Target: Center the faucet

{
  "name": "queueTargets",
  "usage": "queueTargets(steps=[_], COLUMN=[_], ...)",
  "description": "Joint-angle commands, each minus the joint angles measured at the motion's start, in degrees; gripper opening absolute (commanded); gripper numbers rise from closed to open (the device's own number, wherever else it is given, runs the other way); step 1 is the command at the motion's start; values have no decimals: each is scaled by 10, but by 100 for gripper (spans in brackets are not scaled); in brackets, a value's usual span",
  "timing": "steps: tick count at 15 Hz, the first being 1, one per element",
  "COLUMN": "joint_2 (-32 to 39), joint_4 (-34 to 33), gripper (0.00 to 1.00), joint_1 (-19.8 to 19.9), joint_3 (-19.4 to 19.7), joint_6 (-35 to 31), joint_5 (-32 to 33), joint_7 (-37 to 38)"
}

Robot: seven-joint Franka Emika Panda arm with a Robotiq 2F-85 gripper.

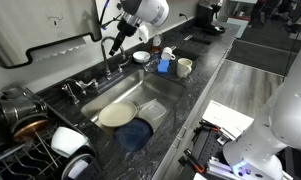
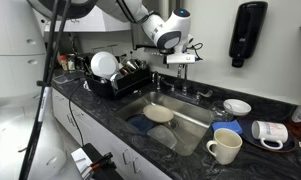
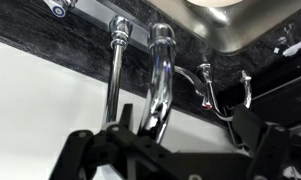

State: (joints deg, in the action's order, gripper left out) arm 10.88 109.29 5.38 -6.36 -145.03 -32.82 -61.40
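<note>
The faucet (image 3: pixel 158 80) is a thin chrome gooseneck spout behind the sink. In the wrist view its arch fills the middle, and one leg runs down between my gripper's (image 3: pixel 185 125) two dark fingers, close to the left one. The fingers stand wide apart and do not clamp it. In both exterior views the gripper (image 1: pixel 115 45) (image 2: pixel 180 58) hangs at the top of the faucet (image 1: pixel 107 63) (image 2: pixel 183 78), and in the second the arm hides most of the arch.
The steel sink (image 1: pixel 162 90) (image 2: pixel 205 112) holds a cream plate (image 1: pixel 116 114) and a blue dish (image 1: pixel 135 135). Short chrome handles (image 3: pixel 205 85) flank the faucet base. Cups (image 1: pixel 183 67) (image 2: pixel 224 146) and a dish rack (image 2: pixel 115 75) stand on the dark counter.
</note>
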Motion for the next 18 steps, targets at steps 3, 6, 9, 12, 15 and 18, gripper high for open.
queueTargets(steps=[3, 6, 9, 12, 15, 18], joint_2=[-11, -16, -25, -19, -15, -14], joint_4=[-12, -10, -11, -20, -29, -24], gripper=[100, 100, 100, 100, 100, 100], joint_1=[7, 2, -9, -16, -17, -20], joint_3=[-21, -10, -9, -11, -15, -4], joint_6=[59, 87, 113, 120, 130, 123], joint_5=[-151, -163, -145, -119, -112, -70], joint_7=[-154, -182, -177, -170, -175, -134])
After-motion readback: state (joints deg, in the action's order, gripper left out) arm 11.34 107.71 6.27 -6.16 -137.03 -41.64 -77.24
